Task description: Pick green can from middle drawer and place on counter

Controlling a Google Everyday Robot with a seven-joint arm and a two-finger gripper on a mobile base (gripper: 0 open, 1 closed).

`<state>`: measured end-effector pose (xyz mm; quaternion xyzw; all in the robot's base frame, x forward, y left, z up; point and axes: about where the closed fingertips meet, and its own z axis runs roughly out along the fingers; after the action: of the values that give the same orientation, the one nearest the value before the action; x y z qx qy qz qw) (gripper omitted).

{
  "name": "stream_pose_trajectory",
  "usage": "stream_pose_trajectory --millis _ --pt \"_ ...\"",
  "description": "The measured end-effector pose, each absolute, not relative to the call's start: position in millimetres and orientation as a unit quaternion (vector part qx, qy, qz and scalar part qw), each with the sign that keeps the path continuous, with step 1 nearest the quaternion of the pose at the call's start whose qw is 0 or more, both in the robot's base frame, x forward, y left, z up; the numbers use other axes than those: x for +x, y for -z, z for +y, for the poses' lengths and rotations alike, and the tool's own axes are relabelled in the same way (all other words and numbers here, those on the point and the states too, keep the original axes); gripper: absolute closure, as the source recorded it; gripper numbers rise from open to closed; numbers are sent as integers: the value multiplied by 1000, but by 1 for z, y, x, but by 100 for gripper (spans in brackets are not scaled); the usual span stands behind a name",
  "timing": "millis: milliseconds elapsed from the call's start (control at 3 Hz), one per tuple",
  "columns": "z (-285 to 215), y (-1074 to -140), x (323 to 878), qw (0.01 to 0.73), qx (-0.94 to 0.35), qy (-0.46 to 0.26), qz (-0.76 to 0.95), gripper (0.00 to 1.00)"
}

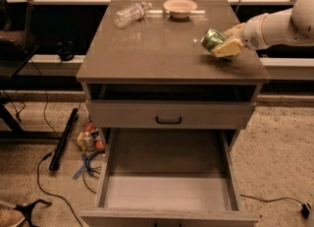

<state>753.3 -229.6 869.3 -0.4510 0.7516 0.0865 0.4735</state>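
Observation:
The green can [212, 39] is held tilted in my gripper [222, 45], just above the right part of the counter [162, 49]. The gripper is shut on the can, and my white arm [279, 24] comes in from the right. The middle drawer [168, 186] is pulled out, with its grey floor bare. Whether the can touches the counter I cannot tell.
A clear plastic water bottle [131, 13] lies at the counter's back left and a pale bowl [180, 7] stands at the back middle. A shut drawer front with a black handle [168, 120] sits above the open drawer. Cables, a black bar [63, 140] and clutter lie on the floor at left.

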Motion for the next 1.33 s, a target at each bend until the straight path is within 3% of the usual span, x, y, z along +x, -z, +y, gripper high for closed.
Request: stream_pose_trajectory --millis 333,1333 --pt "-224 -867 758 467 -455 -93 753 86" --pt "-209 -862 766 451 -469 -108 752 16"
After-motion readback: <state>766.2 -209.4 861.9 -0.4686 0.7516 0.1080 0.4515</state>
